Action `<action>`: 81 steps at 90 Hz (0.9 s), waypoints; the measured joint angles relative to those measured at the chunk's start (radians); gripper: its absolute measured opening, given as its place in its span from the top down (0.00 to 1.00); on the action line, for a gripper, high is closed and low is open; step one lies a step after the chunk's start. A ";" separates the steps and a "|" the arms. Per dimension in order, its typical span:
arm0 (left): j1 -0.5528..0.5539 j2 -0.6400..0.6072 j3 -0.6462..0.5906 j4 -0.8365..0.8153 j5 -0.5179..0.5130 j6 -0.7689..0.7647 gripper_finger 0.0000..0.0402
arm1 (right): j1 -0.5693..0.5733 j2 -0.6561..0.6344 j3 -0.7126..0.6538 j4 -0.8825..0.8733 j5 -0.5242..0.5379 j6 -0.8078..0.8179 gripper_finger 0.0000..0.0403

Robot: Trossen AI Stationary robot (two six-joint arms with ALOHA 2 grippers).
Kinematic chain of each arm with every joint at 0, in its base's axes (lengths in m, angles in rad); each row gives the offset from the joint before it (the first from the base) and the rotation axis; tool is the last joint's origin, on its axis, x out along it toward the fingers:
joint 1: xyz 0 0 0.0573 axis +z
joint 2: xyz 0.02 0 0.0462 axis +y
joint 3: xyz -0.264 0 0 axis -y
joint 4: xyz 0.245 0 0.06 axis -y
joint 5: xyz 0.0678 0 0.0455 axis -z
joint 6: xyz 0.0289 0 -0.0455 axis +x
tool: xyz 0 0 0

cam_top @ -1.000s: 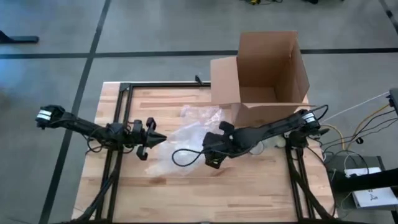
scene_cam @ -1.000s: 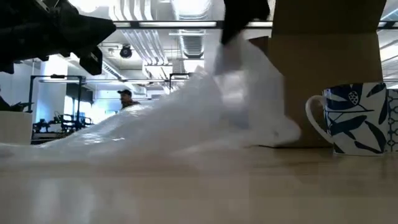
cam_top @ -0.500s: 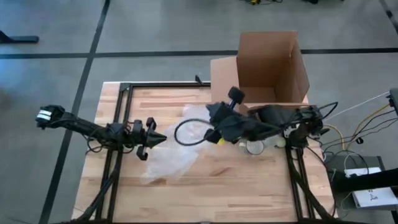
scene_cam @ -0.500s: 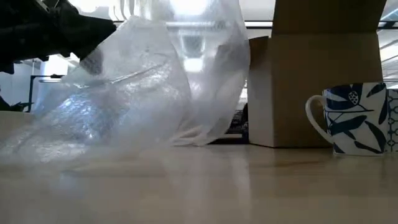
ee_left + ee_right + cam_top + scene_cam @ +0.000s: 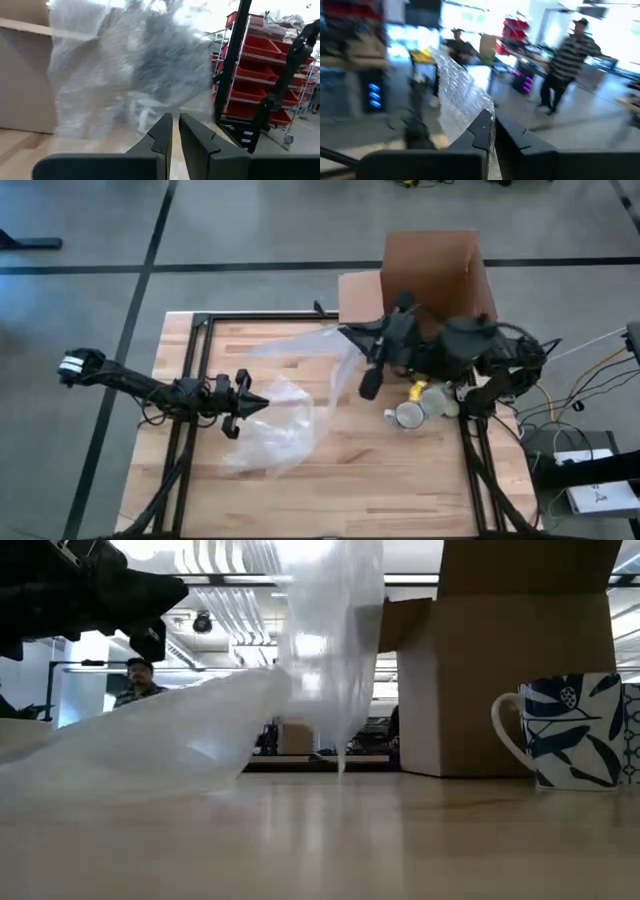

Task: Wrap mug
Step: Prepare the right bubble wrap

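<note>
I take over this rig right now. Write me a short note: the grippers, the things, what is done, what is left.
Right gripper: shut on the bubble wrap, holding one edge raised near the box.
Left gripper: nearly shut, at the sheet's other edge; I cannot tell if it pinches it.
Mug: upright on the table, beside the box, apart from the wrap.
Done: sheet picked up.
Left: wrapping the mug.

One camera looks straight down on my whole table, one sits at tabletop height facing the room close behind the bubble wrap, each wrist camera looks forward past my fingers, and all four share that wrap.
</note>
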 joint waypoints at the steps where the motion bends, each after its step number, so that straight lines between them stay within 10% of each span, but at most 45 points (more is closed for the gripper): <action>1: 0.000 0.002 0.000 0.000 0.000 0.001 0.95 | 0.000 -0.002 0.000 0.009 -0.010 0.000 1.00; 31: 0.000 0.110 0.000 0.209 -0.015 0.059 0.88 | 0.005 -0.007 0.000 0.205 -0.351 0.079 1.00; 81: 0.000 0.224 0.035 0.343 0.129 0.078 0.65 | 0.076 0.105 -0.001 0.368 -0.376 0.121 1.00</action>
